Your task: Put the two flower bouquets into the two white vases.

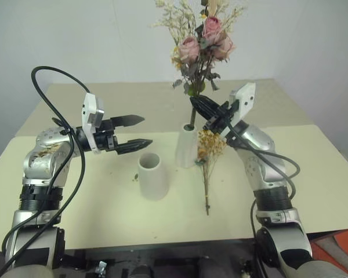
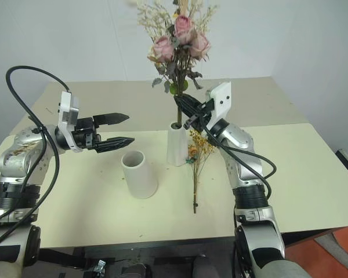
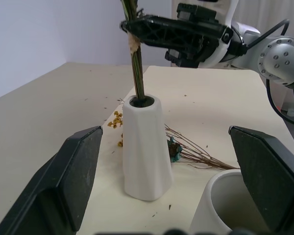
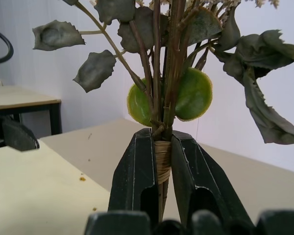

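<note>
Rose bouquet (image 1: 200, 43) between closed right jaws.

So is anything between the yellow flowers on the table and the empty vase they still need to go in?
Nothing visible blocks it. The yellow flowers lie flat on the table, to the right of the short vase, whose mouth is open and empty. The tall vase with the roses stands behind that gap, not in it.

a pale cream table (image 1: 313, 174) stands against a plain white wall (image 1: 93, 35), a second table (image 1: 133, 92) butted behind it; an orange-red floor patch (image 1: 342, 243) shows at one corner.
</note>
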`<state>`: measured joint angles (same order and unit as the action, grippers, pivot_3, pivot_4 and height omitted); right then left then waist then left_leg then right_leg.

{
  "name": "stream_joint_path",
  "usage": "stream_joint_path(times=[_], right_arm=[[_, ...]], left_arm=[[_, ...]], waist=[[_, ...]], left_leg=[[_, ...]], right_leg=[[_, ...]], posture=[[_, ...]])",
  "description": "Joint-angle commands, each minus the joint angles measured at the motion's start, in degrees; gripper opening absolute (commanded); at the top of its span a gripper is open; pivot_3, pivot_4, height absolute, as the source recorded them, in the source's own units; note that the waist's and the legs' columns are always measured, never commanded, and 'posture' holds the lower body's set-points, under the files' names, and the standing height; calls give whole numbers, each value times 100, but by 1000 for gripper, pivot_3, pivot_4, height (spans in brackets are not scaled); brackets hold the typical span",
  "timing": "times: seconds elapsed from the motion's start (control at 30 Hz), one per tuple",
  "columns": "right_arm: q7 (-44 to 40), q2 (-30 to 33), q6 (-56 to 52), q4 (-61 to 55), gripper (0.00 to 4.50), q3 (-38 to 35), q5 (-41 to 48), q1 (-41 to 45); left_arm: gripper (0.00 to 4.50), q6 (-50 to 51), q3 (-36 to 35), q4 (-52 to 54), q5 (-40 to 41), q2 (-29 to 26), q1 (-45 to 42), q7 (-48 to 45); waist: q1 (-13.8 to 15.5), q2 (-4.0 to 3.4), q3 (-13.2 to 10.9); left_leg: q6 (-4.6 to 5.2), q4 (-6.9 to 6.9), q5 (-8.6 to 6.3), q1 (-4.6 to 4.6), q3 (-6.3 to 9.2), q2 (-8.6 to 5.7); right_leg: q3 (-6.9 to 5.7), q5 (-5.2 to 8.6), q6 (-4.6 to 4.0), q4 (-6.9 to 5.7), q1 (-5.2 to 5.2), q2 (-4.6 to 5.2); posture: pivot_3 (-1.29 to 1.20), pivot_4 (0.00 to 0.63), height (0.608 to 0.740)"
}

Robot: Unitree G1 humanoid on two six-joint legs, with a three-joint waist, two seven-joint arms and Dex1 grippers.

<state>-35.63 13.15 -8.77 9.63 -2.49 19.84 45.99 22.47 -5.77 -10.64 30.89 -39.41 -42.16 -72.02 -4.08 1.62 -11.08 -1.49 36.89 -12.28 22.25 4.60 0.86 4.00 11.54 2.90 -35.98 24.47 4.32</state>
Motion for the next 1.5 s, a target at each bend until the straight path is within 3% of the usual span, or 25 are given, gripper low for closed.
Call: stream_joint_path(times=[0.03, 0.9, 1.3, 1.33, 1.5], right_arm=[[-28, -27, 261, -154, 254, -18, -9, 13], [-150, -360, 853, 301, 254, 176, -266, -391], [-233, -225, 604, -201, 4250, 179, -221, -501], [-245, -193, 546, -289, 4476, 184, -209, -513], [-291, 83, 86, -833, 4476, 94, -43, -598]], left_arm=[[4500, -19, -104, 175, 51, -65, -48, -4], [4500, -19, -99, 165, 35, -101, -37, -73], [4500, -19, -73, 139, 23, -67, -66, -56], [4500, -23, -67, 132, 20, -57, -76, -54], [4500, -37, -44, 103, 17, -16, -98, -61]], waist=[[-1, 0, 0], [2, 0, 0], [6, 0, 0], [5, 0, 0], [9, 0, 0]], left_leg=[[0, 0, 0, -1, 0, 1], [0, 0, 0, -1, 0, 1], [0, 0, 0, -1, 0, 0], [0, 0, 0, 0, 0, 0], [0, 0, 0, -2, 0, 0]], right_leg=[[0, 0, 0, 0, 0, -1], [0, 0, -1, -1, 0, -1], [0, 0, -1, -1, 0, -1], [0, 0, -1, -1, 0, 0], [0, 1, 1, -2, 0, 0]], posture=[[0, 150, 740], [0, 150, 740], [0, 150, 740], [0, 150, 740], [0, 150, 740]])
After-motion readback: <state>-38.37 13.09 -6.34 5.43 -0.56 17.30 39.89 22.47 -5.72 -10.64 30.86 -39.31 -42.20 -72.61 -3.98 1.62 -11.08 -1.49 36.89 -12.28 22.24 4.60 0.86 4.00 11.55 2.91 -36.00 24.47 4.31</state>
